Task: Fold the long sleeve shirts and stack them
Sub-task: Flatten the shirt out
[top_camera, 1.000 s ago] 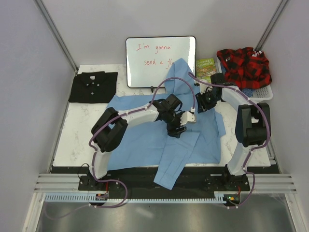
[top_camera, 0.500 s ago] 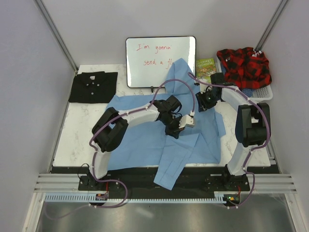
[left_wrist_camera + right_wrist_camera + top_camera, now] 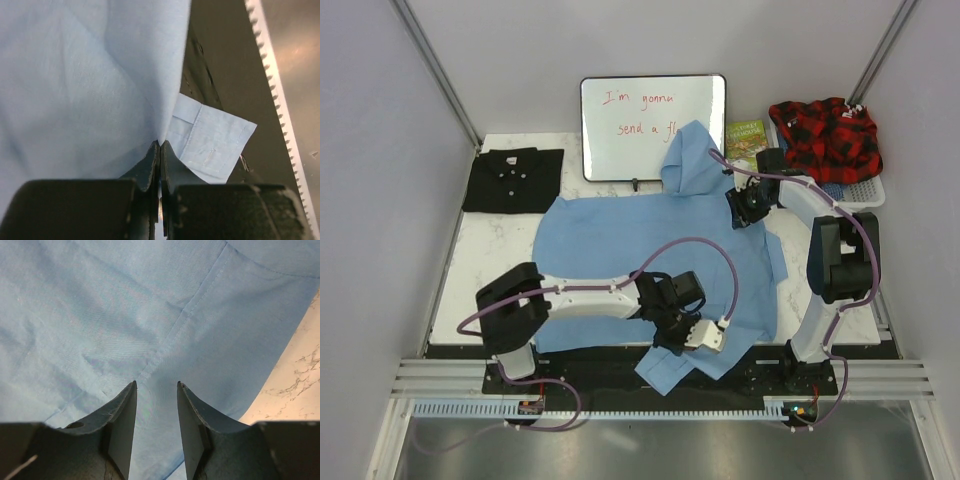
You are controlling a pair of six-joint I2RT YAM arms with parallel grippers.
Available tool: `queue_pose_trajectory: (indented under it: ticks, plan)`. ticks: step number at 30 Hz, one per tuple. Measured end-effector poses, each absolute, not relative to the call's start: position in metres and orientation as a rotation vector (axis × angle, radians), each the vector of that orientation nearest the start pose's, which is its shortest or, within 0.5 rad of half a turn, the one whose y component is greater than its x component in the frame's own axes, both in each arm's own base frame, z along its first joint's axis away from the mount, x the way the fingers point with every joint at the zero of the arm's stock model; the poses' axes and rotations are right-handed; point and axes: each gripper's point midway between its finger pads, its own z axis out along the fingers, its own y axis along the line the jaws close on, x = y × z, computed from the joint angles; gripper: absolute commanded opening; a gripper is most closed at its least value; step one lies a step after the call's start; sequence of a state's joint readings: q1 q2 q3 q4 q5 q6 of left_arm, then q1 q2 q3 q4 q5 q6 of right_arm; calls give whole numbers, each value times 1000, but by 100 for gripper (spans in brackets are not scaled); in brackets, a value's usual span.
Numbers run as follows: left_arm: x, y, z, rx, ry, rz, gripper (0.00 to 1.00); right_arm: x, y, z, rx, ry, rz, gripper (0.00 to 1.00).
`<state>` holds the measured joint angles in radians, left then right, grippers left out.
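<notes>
While a plain light blue long-sleeved cloth shirt (image 3: pixel 620 240) is spread across the white marbled worktop (image 3: pixel 480 270), a fold of it is pinched at the near edge by the left pincer (image 3: pixel 705 335), whose jaws are pressed together on the fabric. A stitched cuff (image 3: pixel 210 140) is seen lying past the worktop's edge, just beside that grip. The right pincer (image 3: pixel 740 212) is held over the shirt's far right part, above a seam, its jaws partly spread with nothing between them; whether its tips touch the cloth cannot be told. A plain black collared shirt (image 3: pixel 512 178) is laid folded at the far left corner, well apart. A whiteboard with red writing (image 3: pixel 650 125) is propped at the back, and a red-and-black plaid garment (image 3: pixel 825 135) is heaped in a white basket (image 3: pixel 865 190) at far right.
</notes>
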<state>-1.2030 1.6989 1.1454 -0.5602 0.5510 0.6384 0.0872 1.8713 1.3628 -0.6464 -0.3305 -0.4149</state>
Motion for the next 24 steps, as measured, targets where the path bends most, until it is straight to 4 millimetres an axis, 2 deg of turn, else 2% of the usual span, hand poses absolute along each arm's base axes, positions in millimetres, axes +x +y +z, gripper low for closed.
queue_pose_trajectory:
  ticks: [1,2,3,4,5,7,9,11,13,15,16,18,19,21,24]
  plan:
    - [60,-362,55,-2664,-1785,1044,3,401,76,60,-752,2551,344,46]
    - [55,-357,42,-2634,-1788,1002,9,402,76,60,-752,2551,340,46]
    - [50,-353,32,-2607,-1787,977,19,402,76,61,-753,2551,338,46]
    - [48,-351,28,-2595,-1785,962,33,404,75,63,-755,2548,335,47]
    - [45,-351,26,-2586,-1789,956,38,405,75,65,-759,2546,334,46]
    - [43,-354,31,-2588,-1794,980,50,409,76,69,-761,2537,331,47]
    - [46,-356,43,-2583,-1813,1034,52,415,76,76,-764,2517,324,47]
    - [60,-356,72,-2561,-1883,1147,52,422,78,85,-764,2491,324,46]
    - [98,-352,106,-2534,-2041,1255,51,427,80,92,-766,2469,329,45]
    - [158,-335,132,-2495,-2288,1282,50,429,82,95,-768,2459,332,42]
    - [188,-320,136,-2457,-2421,1249,49,428,83,95,-769,2460,334,41]
    - [236,-286,129,-2370,-2615,1145,47,427,84,93,-776,2467,336,37]
    - [260,-261,116,-2284,-2710,1056,47,425,86,90,-781,2473,337,36]
    - [285,-222,87,-2124,-2807,929,47,417,85,81,-798,2497,332,34]
    - [298,-180,58,-1956,-2865,796,46,401,78,64,-839,2556,299,34]
